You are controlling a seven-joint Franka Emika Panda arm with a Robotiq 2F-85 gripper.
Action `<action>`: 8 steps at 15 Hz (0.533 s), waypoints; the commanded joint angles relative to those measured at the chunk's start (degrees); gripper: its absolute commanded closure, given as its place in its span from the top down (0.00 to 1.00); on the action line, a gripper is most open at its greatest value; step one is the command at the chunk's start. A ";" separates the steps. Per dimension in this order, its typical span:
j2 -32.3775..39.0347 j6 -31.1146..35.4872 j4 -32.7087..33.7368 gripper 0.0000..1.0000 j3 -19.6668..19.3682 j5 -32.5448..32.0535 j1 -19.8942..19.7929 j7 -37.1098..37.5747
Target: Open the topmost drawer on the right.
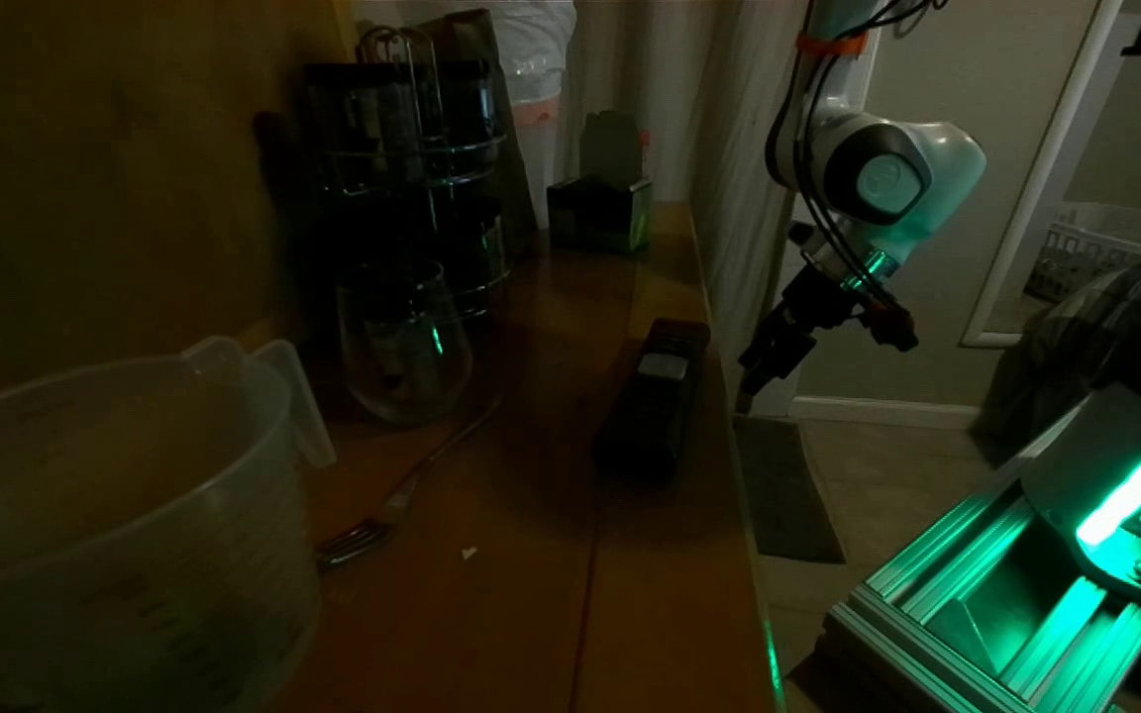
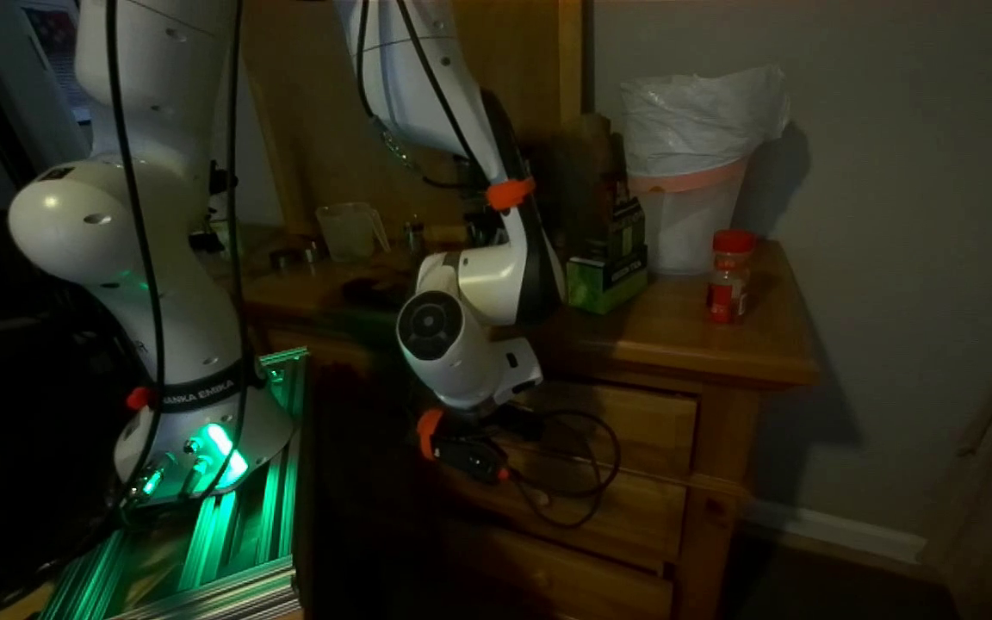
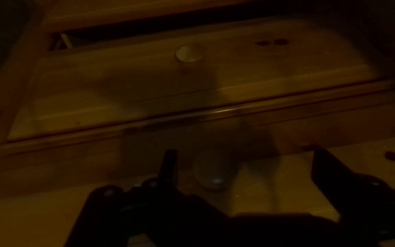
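Wrist view, which I read as upside down: one fingertip [image 3: 170, 164] just beside a round knob [image 3: 213, 171], probably the one on the topmost right-hand drawer [image 2: 651, 422], then a big gap to the opposite finger [image 3: 324, 168]. So gripper [image 3: 243, 151] is spread wide, nothing held, knob between the fingers in that view but off-centre. Too dark to tell depth or contact. Risks: closing off-centre could shove the knob sideways; a shallow bite on that rounded shape could slip off on the pull. In an exterior view, the lower knob [image 2: 541, 498] has a slack cable loop [image 2: 617, 456] hanging just by it, so backing off might snag it; right of the loop, the target drawer's front looks closed, though it's dim. Pose: in an exterior view, worktop [image 1: 531, 475] at left, Panda arm [image 1: 887, 183] at right, hanging from above, wrist bent, gripper slanting down and left, tips just outside the worktop's edge.
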 commanded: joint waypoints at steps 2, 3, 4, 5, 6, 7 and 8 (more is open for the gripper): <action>4.09 -2.75 3.03 1.00 -4.93 6.52 5.72 -2.13; 4.99 -3.24 3.19 1.00 -5.62 7.05 6.73 -2.13; 5.70 -3.75 3.24 1.00 -6.31 7.26 7.57 -2.15; 2.80 -2.16 2.06 1.00 -3.87 4.15 4.54 0.11; 3.59 -2.47 2.28 1.00 -4.30 4.50 5.21 0.05; 4.19 -2.59 2.48 1.00 -4.50 4.65 5.61 0.02; 4.58 -2.63 2.61 1.00 -4.57 4.69 5.80 0.01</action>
